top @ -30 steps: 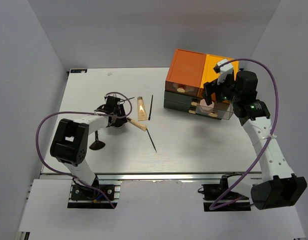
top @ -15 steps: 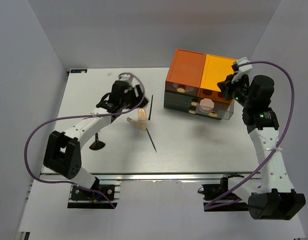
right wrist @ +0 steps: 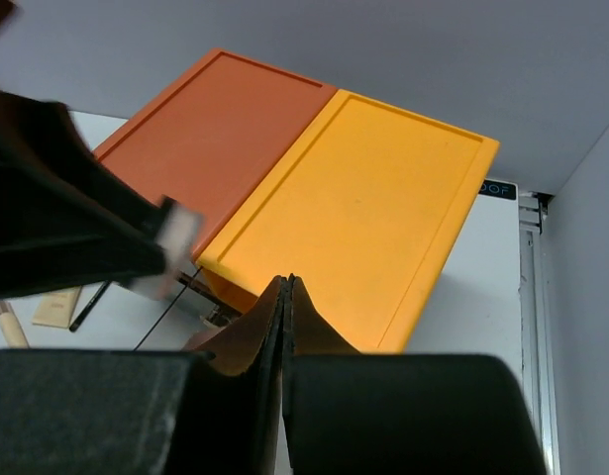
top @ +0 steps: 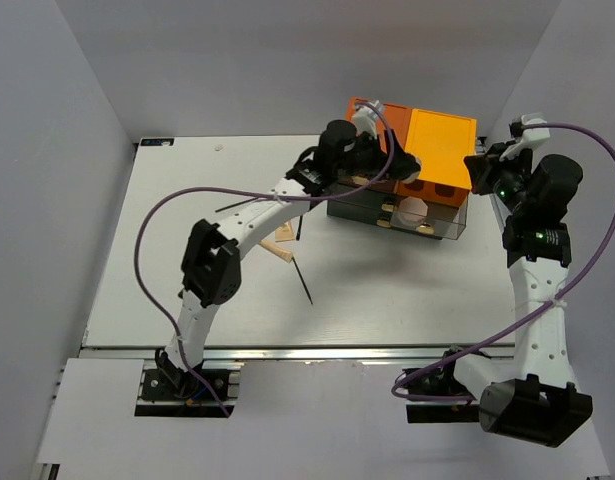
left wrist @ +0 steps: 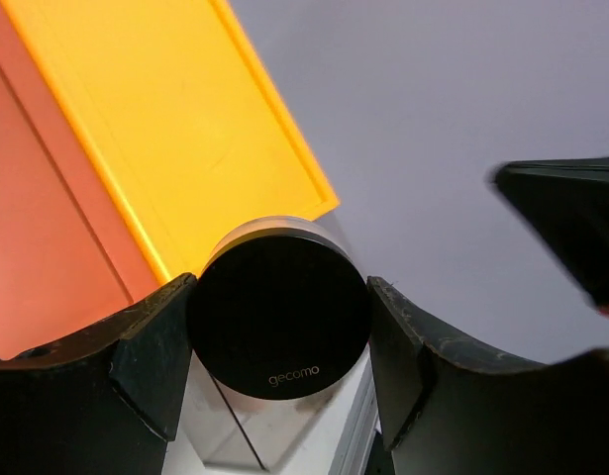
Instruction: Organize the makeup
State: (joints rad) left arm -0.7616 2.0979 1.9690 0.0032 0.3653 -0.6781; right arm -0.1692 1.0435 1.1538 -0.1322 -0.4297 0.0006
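**A:** As we scan up the white table (top: 387, 270), we spot a thin black pencil (top: 303, 280) and a tan stick (top: 278, 251) lying near each other.

**B:** Beyond them, our left gripper (left wrist: 279, 336) clamps the round black compact (left wrist: 279, 297) above the orange-and-dark drawer box (top: 442, 145).

**A:** Our right gripper (right wrist: 287, 287) hangs by the box's right edge, fingers pressed together, holding nothing.
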